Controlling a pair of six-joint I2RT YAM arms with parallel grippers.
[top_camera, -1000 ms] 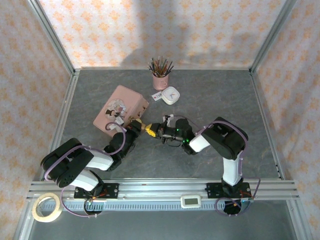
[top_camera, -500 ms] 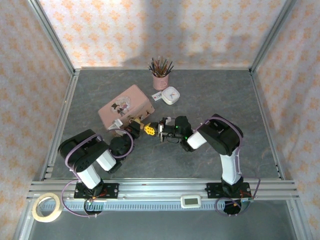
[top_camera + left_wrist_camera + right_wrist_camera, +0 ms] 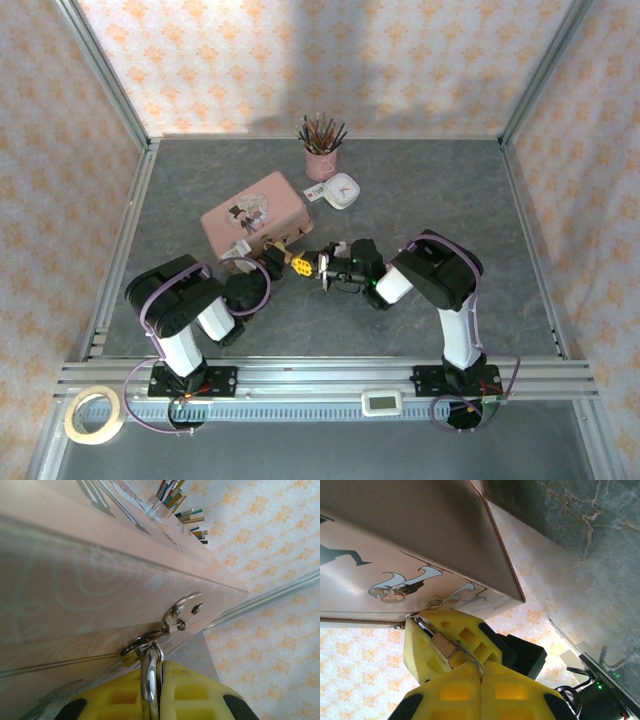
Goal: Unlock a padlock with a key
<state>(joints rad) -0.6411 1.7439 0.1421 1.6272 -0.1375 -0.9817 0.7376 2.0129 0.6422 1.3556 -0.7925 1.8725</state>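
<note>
Brass-gold padlock (image 3: 148, 669) on the hasp (image 3: 182, 612) of the pink illustrated tin (image 3: 75, 595), clamped by the left gripper (image 3: 160, 690), was steadied for unlocking; next, the closed right gripper (image 3: 481, 672) probably had to align a key.

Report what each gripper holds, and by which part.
Left gripper clamps the padlock by its brass body. Right gripper is shut; what it pinches, if anything, cannot be told.
</note>
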